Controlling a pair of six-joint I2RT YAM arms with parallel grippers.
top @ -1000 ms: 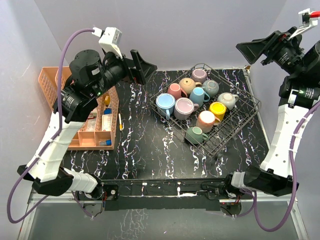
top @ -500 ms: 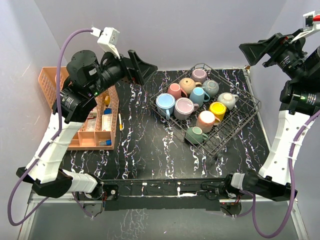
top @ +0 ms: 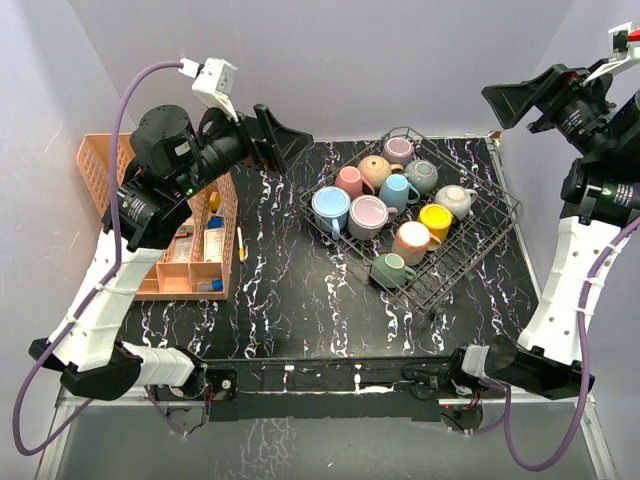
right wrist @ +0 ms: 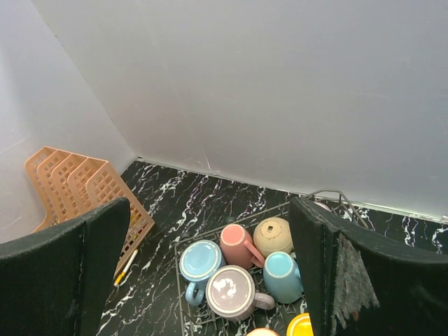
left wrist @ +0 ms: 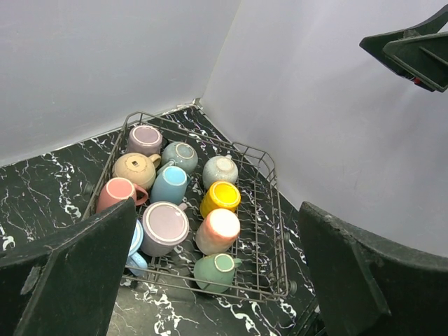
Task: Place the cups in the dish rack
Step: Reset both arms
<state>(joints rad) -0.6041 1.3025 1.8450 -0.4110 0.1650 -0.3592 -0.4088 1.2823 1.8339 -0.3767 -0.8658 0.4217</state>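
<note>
The dish rack (top: 470, 270), a dark wire basket, sits at the back right of the black marble table. Several cups lie in it, among them a blue cup (top: 330, 208), a mauve cup (top: 368, 215), a yellow cup (top: 435, 218) and a green cup (top: 392, 270). My left gripper (top: 283, 137) hangs high at the rack's left, open and holding nothing. My right gripper (top: 520, 102) is raised at the rack's right, also open and empty. The left wrist view looks down past the left gripper (left wrist: 218, 210) onto the rack (left wrist: 276, 231). The right wrist view looks past the right gripper (right wrist: 210, 203) towards the rack's left part (right wrist: 177, 284).
An orange plastic organiser (top: 110, 165) with small items stands at the left edge, also seen as an orange basket (right wrist: 77, 182) in the right wrist view. A pen (top: 241, 243) lies beside it. Grey walls close the back and both sides.
Both arms have drifted slightly: the left wrist a little left, the right gripper a little right. The cups and rack have not moved.
</note>
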